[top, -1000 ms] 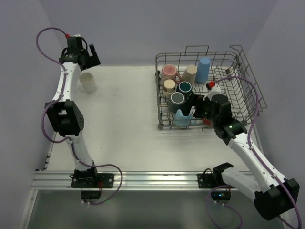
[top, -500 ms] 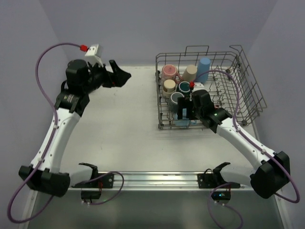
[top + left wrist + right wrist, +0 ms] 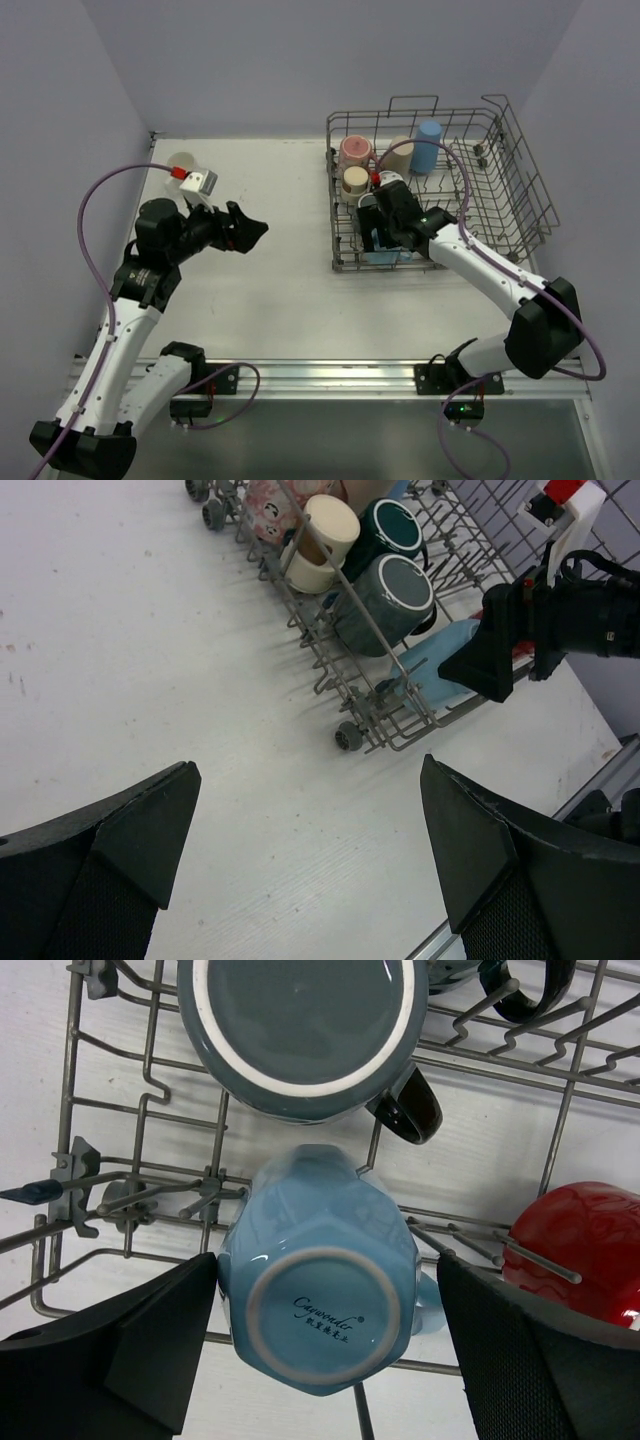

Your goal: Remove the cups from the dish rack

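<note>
The grey wire dish rack stands at the back right. It holds a speckled pink cup, a beige cup and a tall blue tumbler. My right gripper is low inside the rack, open, its fingers on either side of an upside-down light blue mug. A dark teal mug lies just behind it and a red mug to its right. My left gripper is open and empty above the bare table. A white cup stands at the back left.
In the left wrist view the rack's near corner with its small wheel is ahead, with two teal mugs and the beige cup inside. A metal rail runs along the table's near edge.
My left arm swung from the back left corner, away from the white cup, toward the table's middle. My right gripper moved down inside the rack to straddle the light blue mug.
</note>
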### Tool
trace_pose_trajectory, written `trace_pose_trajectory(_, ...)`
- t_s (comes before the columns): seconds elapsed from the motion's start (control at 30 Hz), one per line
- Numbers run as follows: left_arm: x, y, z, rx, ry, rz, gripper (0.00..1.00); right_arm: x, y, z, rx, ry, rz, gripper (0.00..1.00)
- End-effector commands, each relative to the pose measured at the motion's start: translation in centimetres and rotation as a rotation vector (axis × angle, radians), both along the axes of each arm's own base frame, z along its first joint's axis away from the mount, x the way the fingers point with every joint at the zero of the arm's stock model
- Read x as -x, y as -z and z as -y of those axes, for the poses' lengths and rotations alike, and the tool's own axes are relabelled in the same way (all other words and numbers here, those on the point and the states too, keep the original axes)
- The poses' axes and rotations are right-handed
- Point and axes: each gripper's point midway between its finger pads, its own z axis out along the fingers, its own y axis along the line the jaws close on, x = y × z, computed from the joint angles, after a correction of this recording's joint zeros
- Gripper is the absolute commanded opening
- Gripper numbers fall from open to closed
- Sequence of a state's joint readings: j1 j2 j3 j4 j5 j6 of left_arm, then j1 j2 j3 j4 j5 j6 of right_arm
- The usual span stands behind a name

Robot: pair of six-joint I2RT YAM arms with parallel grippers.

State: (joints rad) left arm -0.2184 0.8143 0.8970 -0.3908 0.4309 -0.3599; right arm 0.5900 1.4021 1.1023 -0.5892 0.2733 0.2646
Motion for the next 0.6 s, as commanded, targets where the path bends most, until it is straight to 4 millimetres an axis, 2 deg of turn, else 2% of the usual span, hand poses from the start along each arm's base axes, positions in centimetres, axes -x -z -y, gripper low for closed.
trace_pose_trajectory(0.0,0.0,0.1,-0.3,-0.039,0.009,0.042,1.00,-0.1,-0.6,0.5,0.068,-0.011,-0.018,0.95)
trace_pose_trajectory(0.1,0.2,0.1,0.0,-0.022,0.025,0.043,1.00,0.0,0.4,0.4,0.091,-0.018,-0.053,0.97)
trace_pose_trajectory(0.2,0.4,-0.1,0.2,-0.007,0.031,0.057,1.00,-0.1,0.7,0.0,0.081,-0.025,-0.067,0.90)
trace_pose_trajectory(0.23,0.4,0.0,0.1,-0.008,0.030,0.058,1.00,-0.1,0.5,-0.3,0.067,-0.029,-0.065,0.84)
trace_pose_trajectory(0.3,0.5,0.1,0.1,-0.009,0.032,0.056,1.00,-0.1,0.2,-0.6,0.052,-0.042,-0.056,0.80)
trace_pose_trajectory(0.37,0.6,0.1,0.1,-0.005,0.032,0.054,1.00,-0.1,-0.2,-0.5,0.050,-0.041,-0.050,0.59)
trace_pose_trajectory(0.43,0.7,0.2,0.2,-0.001,0.034,0.053,1.00,-0.2,-0.7,-0.4,0.050,-0.037,-0.036,0.52)
trace_pose_trajectory(0.47,0.7,0.1,0.2,0.004,0.034,0.056,1.00,-0.3,-1.1,-0.4,0.045,-0.031,-0.020,0.38)
trace_pose_trajectory(0.57,1.1,-0.3,0.7,0.034,0.059,0.058,1.00,-0.8,-4.1,-0.7,-0.025,-0.011,0.072,0.33)
